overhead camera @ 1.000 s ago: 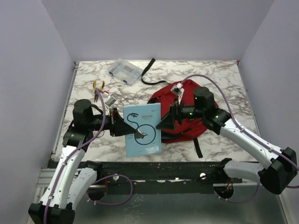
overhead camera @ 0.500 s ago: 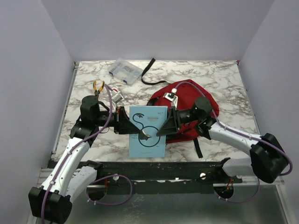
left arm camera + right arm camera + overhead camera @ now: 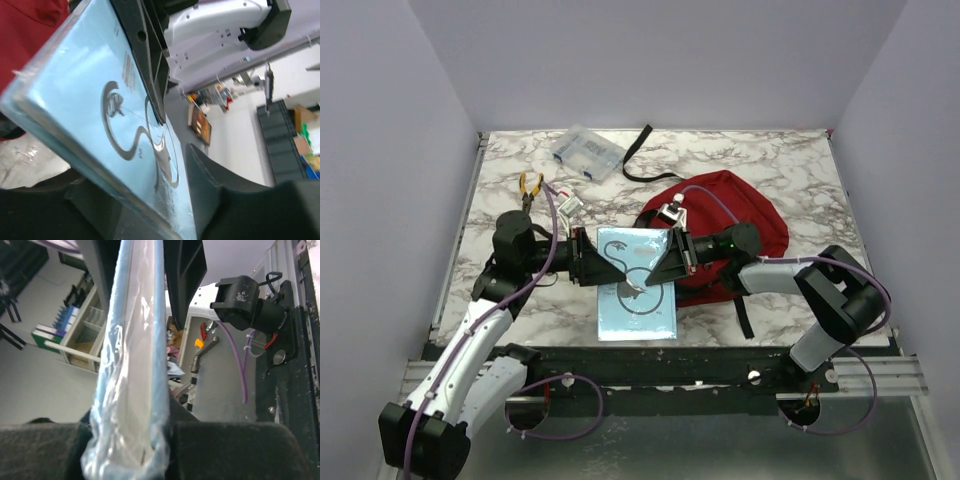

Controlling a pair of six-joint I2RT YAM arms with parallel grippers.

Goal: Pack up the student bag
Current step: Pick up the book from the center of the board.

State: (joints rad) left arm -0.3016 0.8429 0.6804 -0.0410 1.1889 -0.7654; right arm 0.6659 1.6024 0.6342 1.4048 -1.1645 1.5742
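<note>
L end effector (image 3: 588, 258), mid-left of top view: fingers either side of blue book (image 3: 638, 300), can't tell if squeezing or loose. Book held up centre frame btwn both arms, prob. a hand-over so R arm can take it to the bag. R end effector (image 3: 672, 258) pinching book's plastic-wrapped edge. Bag (image 3: 740, 215): dark red, soft, slumped on desk (image 3: 790, 170) right of centre; opening not visible.

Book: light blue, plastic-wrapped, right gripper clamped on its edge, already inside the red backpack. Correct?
Not inside. The top view shows the book outside the red backpack, over the table beside the backpack's near edge. The rest holds: light blue, plastic-wrapped, right gripper clamped on its edge.
</note>
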